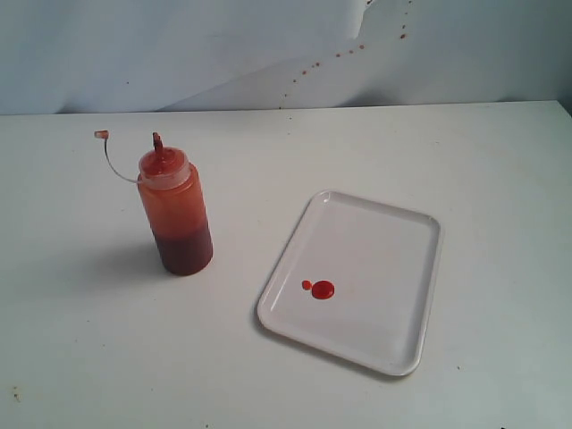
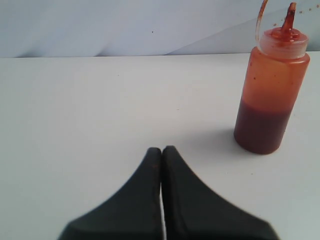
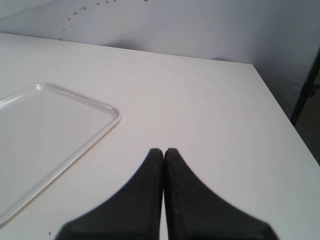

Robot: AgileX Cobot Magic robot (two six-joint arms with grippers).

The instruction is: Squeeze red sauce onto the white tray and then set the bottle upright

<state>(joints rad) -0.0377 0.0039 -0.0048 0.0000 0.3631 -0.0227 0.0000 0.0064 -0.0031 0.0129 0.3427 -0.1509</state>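
So the bottle (image 1: 175, 210) stands upright on the white table (image 1: 80, 357), over on the left side, with dark red sauce (image 1: 186, 250) pooled in its bottom part and a thinner orange smear up the walls. Its little cap (image 1: 101, 135) dangles off to the side on the tether, nozzle uncovered. The white tray (image 1: 375, 259) lies flat well to the right of it, with two small round red blobs (image 1: 323, 289) touching each other near its front-left area. The left gripper (image 2: 162, 150) has its jaws pressed together on nothing, well back from the bottle. The right gripper (image 3: 164, 151) is the same, jaws together and empty, back from the tray and off to its right.
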